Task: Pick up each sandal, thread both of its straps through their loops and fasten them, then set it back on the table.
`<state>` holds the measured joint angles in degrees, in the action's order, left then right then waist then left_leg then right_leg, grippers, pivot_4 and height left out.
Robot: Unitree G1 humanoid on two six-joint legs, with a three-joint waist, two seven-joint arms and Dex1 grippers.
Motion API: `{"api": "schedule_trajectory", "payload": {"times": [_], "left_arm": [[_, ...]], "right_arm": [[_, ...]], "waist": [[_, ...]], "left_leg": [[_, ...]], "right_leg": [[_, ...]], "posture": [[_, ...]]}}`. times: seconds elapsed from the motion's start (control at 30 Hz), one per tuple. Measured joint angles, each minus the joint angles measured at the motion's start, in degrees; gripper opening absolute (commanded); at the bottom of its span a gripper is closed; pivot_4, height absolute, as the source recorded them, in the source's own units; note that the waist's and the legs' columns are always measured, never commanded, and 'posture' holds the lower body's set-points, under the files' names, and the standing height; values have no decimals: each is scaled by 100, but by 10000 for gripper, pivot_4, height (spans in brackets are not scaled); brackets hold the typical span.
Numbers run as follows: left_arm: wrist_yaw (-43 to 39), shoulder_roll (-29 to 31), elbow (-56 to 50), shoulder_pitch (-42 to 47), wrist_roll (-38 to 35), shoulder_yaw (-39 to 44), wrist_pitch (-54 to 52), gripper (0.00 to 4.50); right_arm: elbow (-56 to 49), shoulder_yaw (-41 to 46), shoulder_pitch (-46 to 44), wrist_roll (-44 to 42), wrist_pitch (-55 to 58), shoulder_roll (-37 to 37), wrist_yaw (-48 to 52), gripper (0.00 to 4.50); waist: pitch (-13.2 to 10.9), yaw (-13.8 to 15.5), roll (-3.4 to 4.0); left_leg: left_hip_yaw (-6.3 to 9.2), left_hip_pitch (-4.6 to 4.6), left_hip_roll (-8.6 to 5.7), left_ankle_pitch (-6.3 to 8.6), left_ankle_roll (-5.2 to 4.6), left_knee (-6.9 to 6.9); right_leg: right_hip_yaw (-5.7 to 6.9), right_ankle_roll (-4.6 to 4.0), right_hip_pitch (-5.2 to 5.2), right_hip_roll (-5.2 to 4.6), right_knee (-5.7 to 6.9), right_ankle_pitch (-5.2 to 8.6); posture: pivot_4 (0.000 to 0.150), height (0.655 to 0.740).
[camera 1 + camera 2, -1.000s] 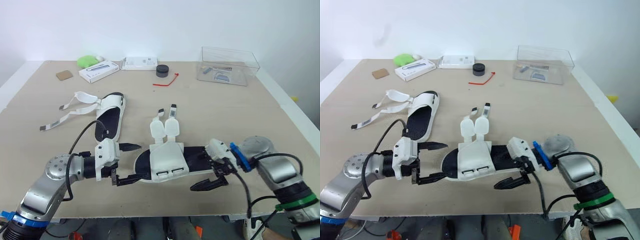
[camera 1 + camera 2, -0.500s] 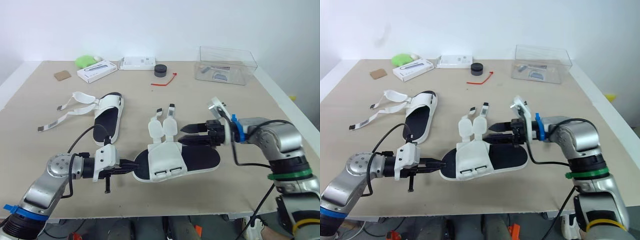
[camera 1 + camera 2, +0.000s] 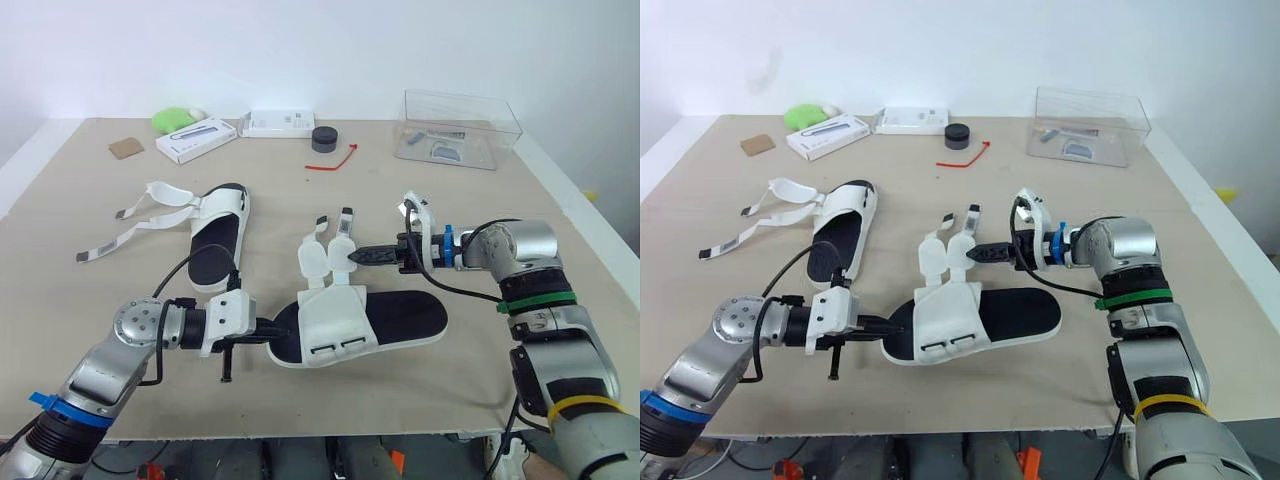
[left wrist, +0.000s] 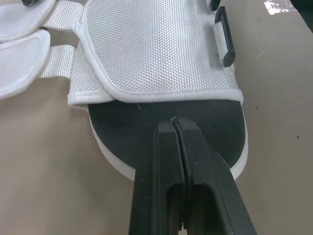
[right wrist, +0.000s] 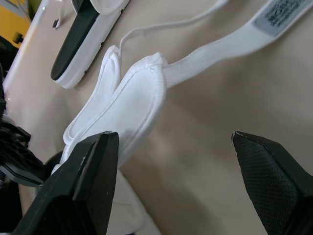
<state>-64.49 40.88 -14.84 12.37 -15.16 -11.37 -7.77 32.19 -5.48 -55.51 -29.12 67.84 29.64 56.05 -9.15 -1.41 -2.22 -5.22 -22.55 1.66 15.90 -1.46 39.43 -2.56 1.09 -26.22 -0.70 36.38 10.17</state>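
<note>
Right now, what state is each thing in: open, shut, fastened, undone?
Near sandal: flat on the table, both straps unthreaded.
Far sandal: flat on the table, its straps loose, spread sideways.
Left gripper: shut, tips over the near sandal's insole.
Right gripper: open, at the near sandal's strap pads, gripping nothing.
Clear box: upright; lid state unclear.

The work surface is a tan table [image 3: 480, 215] with a white border strip along its left and right sides. It lies under both the left claw [image 3: 270, 329] and the right claw [image 3: 354, 257] and extends well beyond them toward the far edge. A plain white wall [image 3: 330, 50] stands past that edge, well apart from both claws. Lighting is even; shadows are soft.
</note>
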Motion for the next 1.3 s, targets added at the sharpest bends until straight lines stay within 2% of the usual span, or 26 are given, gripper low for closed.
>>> {"api": "schedule_trajectory", "payload": {"times": [0.23, 0.4, 0.93, 0.97, 1.03, 1.1, 1.2, 1.27, 1.3], "left_arm": [[-5, 2, -8, 78, 71, -15, 12, 411], [4, -25, -4, 105, 130, -26, 37, 411], [63, -75, -7, -85, 244, -40, 198, 411], [75, -75, -13, -127, 259, -40, 238, 0], [80, -75, -20, -145, 269, -40, 242, 0], [101, -76, -45, -190, 287, -40, 268, 0], [133, -86, -53, -240, 336, -40, 322, 0], [147, -113, -38, -237, 354, -40, 382, 0], [147, -116, -26, -232, 358, -40, 398, 0]], "right_arm": [[1064, 539, -716, -46, 175, -581, -216, 39812], [1962, 897, -1079, 18, -104, -926, -525, 39812], [3491, 1512, -1802, 403, -1325, -1251, -852, 39812], [3568, 1571, -1828, 431, -1407, -1253, -898, 35895], [3588, 1592, -1838, 449, -1429, -1253, -911, 30817], [3654, 1662, -1864, 484, -1545, -1255, -904, 21359], [3643, 1556, -1861, 664, -1886, -1253, -617, 10536], [3526, 1435, -1858, 776, -2127, -1253, -335, 851], [3464, 1392, -1854, 822, -2210, -1253, -213, 285]], "waist": [[0, -13, 1], [0, -16, 2], [0, -58, 2], [0, -64, 2], [0, -67, 2], [0, -81, 2], [0, -117, 3], [-1, -122, 4], [-1, -122, 4]], "left_leg": [[3, 2, 5, -2, 3, 0], [1, -1, 3, -2, 3, 0], [1, -1, 4, -1, 3, -4], [1, -1, 4, -1, 3, -4], [1, -1, 4, -1, 3, -5], [1, -1, 4, -1, 3, -5], [1, 0, 4, -1, 3, -5], [1, 0, 4, -1, 3, -5], [2, 0, 4, -1, 3, -5]], "right_leg": [[1, -4, 1, 7, 3, -4], [0, -3, -1, 4, 2, -4], [-1, -3, -2, 4, 2, -4], [-1, -4, -2, 4, 2, -4], [-1, -4, -2, 4, 3, -4], [-2, -4, -2, 4, 2, -4], [-2, -3, -2, 3, 2, -4], [-2, -3, -2, 4, 3, -4], [-2, -3, -2, 4, 3, -4]], "posture": [[1500, 7400], [1500, 7400], [1500, 7400], [1500, 7400], [1500, 7400], [1500, 7400], [1500, 7400], [1500, 7400], [1500, 7400]]}}
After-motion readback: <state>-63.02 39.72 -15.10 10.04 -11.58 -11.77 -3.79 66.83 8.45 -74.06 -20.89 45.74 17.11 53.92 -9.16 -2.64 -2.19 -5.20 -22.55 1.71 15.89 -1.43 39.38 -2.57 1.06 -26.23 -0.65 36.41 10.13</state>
